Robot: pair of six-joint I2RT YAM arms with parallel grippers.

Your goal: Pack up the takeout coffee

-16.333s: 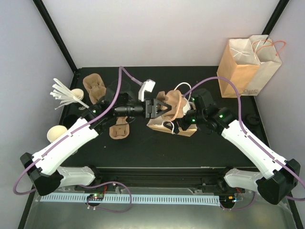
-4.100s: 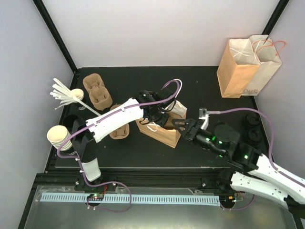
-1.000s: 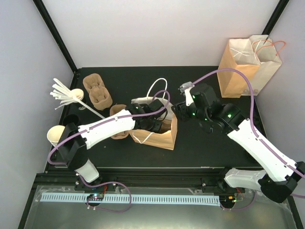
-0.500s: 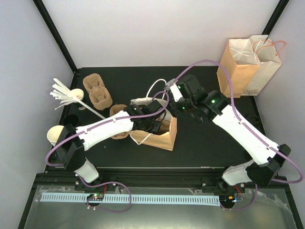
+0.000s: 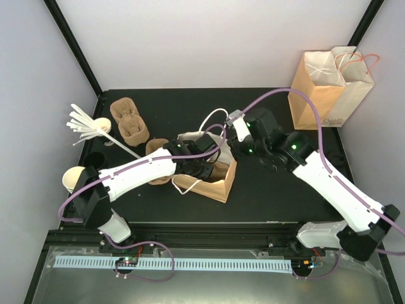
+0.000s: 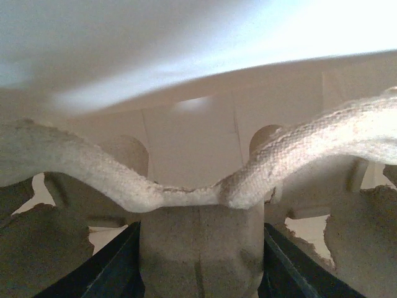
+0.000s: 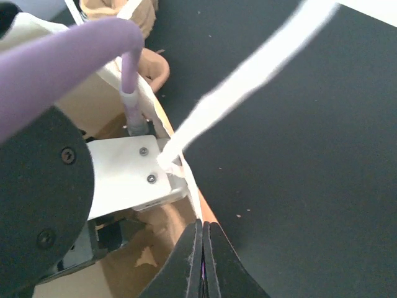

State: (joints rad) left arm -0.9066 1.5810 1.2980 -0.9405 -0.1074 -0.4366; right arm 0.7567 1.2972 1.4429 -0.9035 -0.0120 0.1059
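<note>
At the middle of the tabletop [image 5: 278,190], a brown paper bag [image 5: 212,185] is seen with its mouth open. The left gripper [image 6: 198,270] is reached into this bag; its jaws are clamped on the central post of a pulp cup carrier [image 6: 180,194], one dark finger being pressed against each side of the post. The right gripper [image 7: 203,261] is positioned at the right-hand side of the bag's mouth. Its jaws are pressed together, and the edge of the bag's rim is seen running in between the tips. A white paper handle [image 5: 212,116] is arched above the far side of the bag.

Left of the bag, further pulp carriers [image 5: 130,123] are laid on the tabletop. Beyond them, further left of the bag, a bundle of white stirrers [image 5: 83,124] and a stack of cream cups [image 5: 74,178] are placed.

Far right of the bag, two more paper bags [image 5: 329,88] are stood upright.

The takeout coffee cannot be identified with certainty. A dark round form [image 5: 94,159] is visible left of the bag, just beside the cream cups, but it cannot be told whether it is a cup or a lid.
</note>
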